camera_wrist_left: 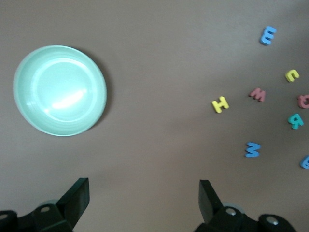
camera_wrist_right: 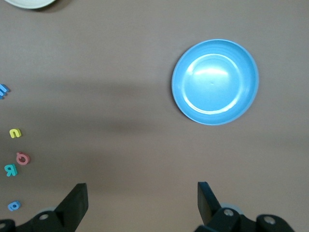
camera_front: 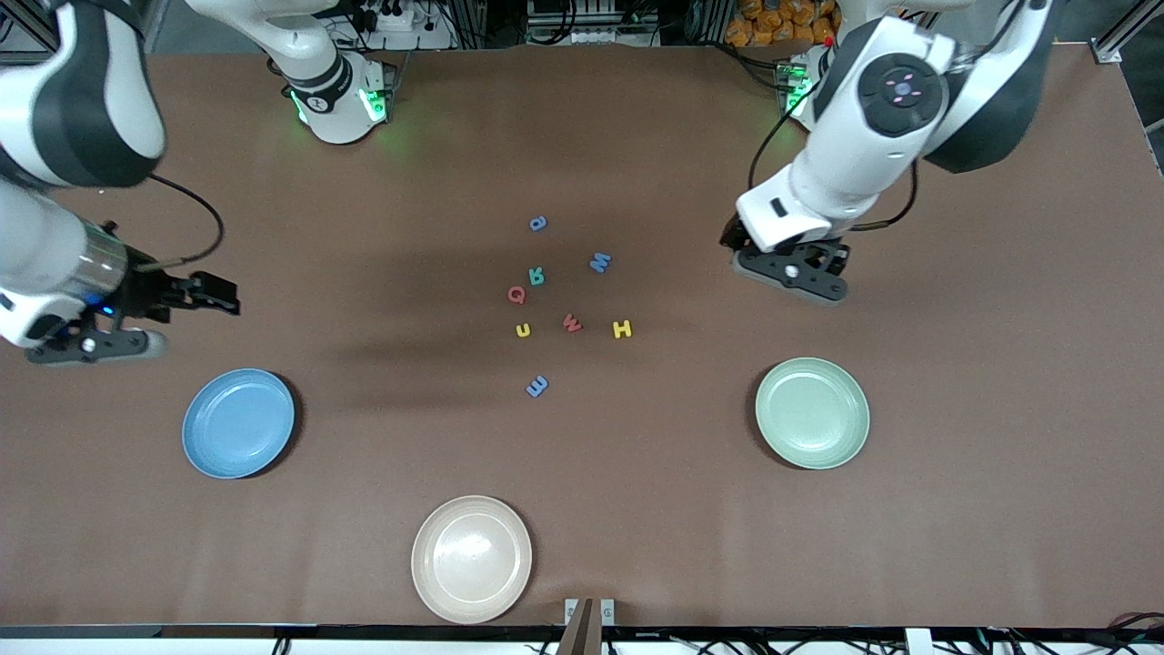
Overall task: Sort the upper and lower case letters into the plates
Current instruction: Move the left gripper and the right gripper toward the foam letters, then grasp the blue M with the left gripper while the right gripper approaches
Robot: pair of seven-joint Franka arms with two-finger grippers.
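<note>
Your left hand (camera_front: 793, 273) hangs over bare brown tabletop (camera_front: 982, 509) toward the left arm's end, its two fingers (camera_wrist_left: 77, 195) spread wide with nothing between them. Your right hand (camera_front: 195, 300) hangs over the tabletop near the edge at the right arm's end, fingers (camera_wrist_right: 76, 200) just as wide apart and holding nothing.

All eight small flat foam letters lie loose around the middle of the tabletop, none on a plate: the blue a (camera_front: 538, 223) nearest the robots' edge, then the blue w (camera_front: 599, 263), the teal R (camera_front: 537, 276) just beside the red Q (camera_front: 516, 294), the yellow u (camera_front: 523, 330), the red W (camera_front: 572, 322), the yellow H (camera_front: 622, 329), and the blue E (camera_front: 537, 387) nearest the front camera.

The round sky-blue plate (camera_front: 238, 423) sits toward the right arm's end, the round pale mint-green plate (camera_front: 812, 412) toward the left arm's end, each well apart from the letters. A round cream-beige plate (camera_front: 471, 559) lies close to the tabletop's front edge.

The surface is a plain matte brown sheet with soft arm shadows across its middle. Above the robots' edge you see cables and metal framing.
</note>
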